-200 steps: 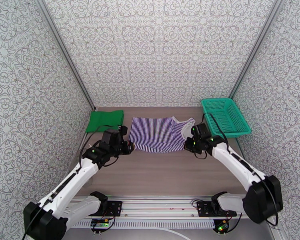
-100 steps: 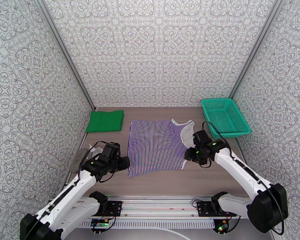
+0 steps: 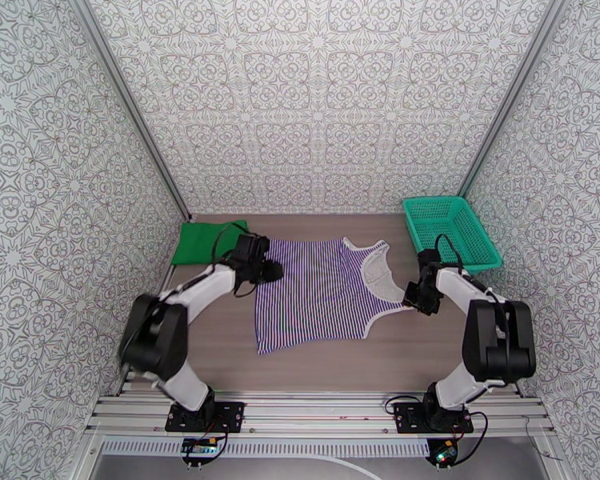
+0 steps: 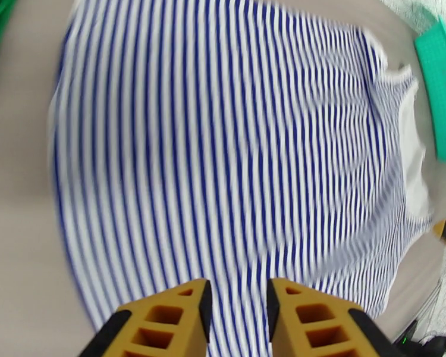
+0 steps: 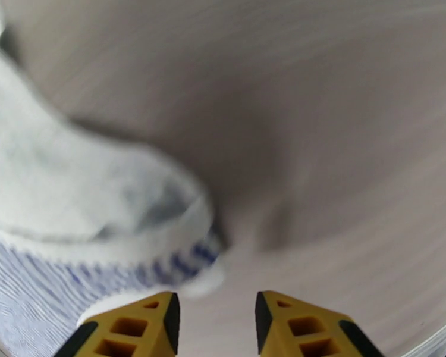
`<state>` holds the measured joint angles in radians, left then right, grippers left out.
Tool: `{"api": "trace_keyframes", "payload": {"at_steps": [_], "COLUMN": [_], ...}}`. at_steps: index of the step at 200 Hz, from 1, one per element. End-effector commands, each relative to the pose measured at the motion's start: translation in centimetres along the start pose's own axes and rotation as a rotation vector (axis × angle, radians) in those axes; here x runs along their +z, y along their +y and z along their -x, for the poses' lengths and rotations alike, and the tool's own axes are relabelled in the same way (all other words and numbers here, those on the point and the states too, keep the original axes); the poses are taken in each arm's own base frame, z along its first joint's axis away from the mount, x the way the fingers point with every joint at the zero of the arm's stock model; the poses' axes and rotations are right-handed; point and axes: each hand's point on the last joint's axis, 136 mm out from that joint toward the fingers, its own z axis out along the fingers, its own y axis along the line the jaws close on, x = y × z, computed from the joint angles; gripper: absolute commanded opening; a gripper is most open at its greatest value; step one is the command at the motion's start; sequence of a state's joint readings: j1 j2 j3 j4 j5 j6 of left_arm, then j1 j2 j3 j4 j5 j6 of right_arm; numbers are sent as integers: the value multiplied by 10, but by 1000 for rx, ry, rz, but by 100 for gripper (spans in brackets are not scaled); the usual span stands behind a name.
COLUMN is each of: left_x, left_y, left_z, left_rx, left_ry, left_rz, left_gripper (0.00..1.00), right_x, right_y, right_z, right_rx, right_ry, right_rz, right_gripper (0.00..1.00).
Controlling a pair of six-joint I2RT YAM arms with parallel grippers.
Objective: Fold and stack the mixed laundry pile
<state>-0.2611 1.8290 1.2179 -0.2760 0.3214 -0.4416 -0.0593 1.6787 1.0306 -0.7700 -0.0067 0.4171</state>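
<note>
**A:** Any writing, label or number to read here?

**B:** None. The striped shirt (image 3: 316, 294) shows only purple and white lines, the green cloth (image 3: 200, 243) is plain, and the teal basket (image 3: 452, 234) is bare mesh.

**A:** The walls (image 3: 316, 98)?

**B:** Ornament, no letters. The circuit boards (image 3: 200, 450) by the rail are too small to read.

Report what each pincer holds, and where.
Nothing is held: the left pincer is open over the striped shirt, and the right pincer is open beside its edge.
</note>
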Motion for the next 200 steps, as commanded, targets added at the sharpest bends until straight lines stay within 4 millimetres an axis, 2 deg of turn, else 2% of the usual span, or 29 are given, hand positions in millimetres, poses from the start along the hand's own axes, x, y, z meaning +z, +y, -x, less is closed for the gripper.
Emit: {"api": "trace_keyframes", "payload": {"at_steps": [1,23,51,69,85,106,152,159,165,167,177,200], "left_x": [19,48,71,72,70,69,73,72,71,70,69,65], "left_y": [0,22,54,74,82,92,98,99,99,99,97,89], "left_z": [43,53,46,41,39,37,29,28,28,29,30,32], "left_rx": [43,14,-59,-106,-118,-136,-134,-134,-130,-130,-119,-89], "left_ry": [-80,-73,-38,-24,-14,-1,37,41,42,42,42,51], "left_rz": [-62,-27,56,116,134,143,148,149,149,148,139,115], "left_gripper": [30,29,27,25,25,25,26,26,26,26,27,31], "right_x": [2,11,9,1,-6,-11,-3,-4,-6,-8,-16,-48], "right_y": [12,16,14,8,2,-6,-24,-25,-25,-26,-24,-8], "right_z": [24,23,18,12,3,-14,-50,-53,-54,-54,-53,-35], "right_rx": [-38,-36,-35,-35,-27,-8,16,15,14,14,14,-3], "right_ry": [-68,-49,-48,-52,-54,-46,-4,0,-1,-5,-22,-102], "right_rz": [38,58,56,38,29,23,-7,-8,-7,-8,4,68], "right_gripper": [35,27,14,7,1,0,0,4,13,19,30,38]}}
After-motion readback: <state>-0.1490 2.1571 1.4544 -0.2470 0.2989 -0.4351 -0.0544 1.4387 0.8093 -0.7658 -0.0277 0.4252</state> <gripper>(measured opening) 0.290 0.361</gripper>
